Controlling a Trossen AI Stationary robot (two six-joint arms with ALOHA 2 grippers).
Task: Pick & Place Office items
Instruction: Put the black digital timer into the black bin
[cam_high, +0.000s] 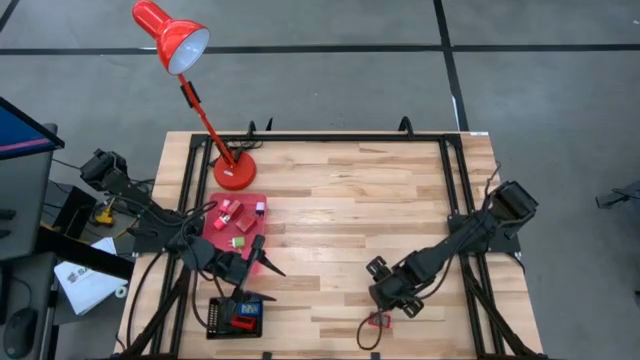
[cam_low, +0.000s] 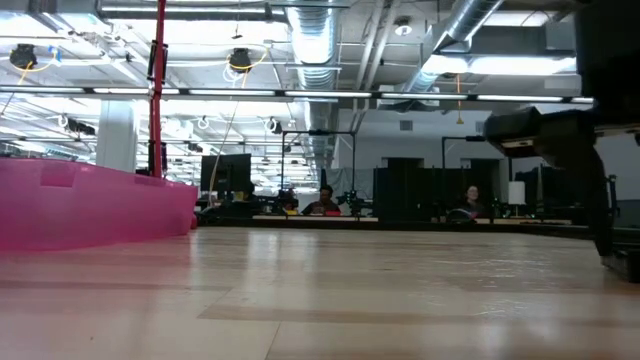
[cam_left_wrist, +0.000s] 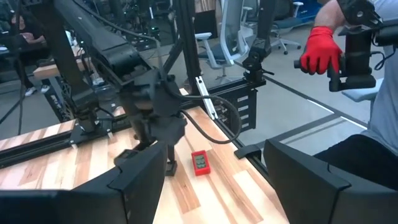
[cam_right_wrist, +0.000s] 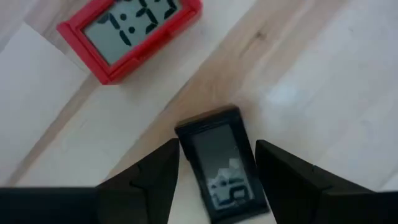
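Observation:
My right gripper (cam_high: 392, 297) (cam_right_wrist: 217, 149) is open near the table's near edge, pointing down. Its fingers stand on either side of a small black display piece (cam_right_wrist: 222, 168) that lies flat on the wood. A small red clock piece (cam_right_wrist: 127, 28) (cam_high: 378, 320) (cam_left_wrist: 200, 163) lies flat just beside it. My left gripper (cam_high: 265, 257) (cam_left_wrist: 217, 180) hangs open over bare wood, just right of the red tray (cam_high: 215, 238). Several tiny pieces (cam_high: 240, 225) lie in the red tray. Red and blue pieces (cam_high: 243, 315) sit in the black tray (cam_high: 215, 325). My right gripper comes at the black display piece (cam_right_wrist: 211, 134) from above, fingers lying along its two long sides. One finger (cam_right_wrist: 158, 174) looks right against its edge, and the other (cam_right_wrist: 283, 177) stands close. Whether any finger touches it, I cannot tell.
A tall red desk lamp (cam_high: 190, 70) stands on its base (cam_high: 234, 175) at the table's far left, its pole (cam_low: 158, 90) behind the red tray (cam_low: 90, 205). A person's red-gloved hand (cam_left_wrist: 320, 50) holds a controller beyond the table. Bare wood fills the table's middle (cam_high: 350, 210).

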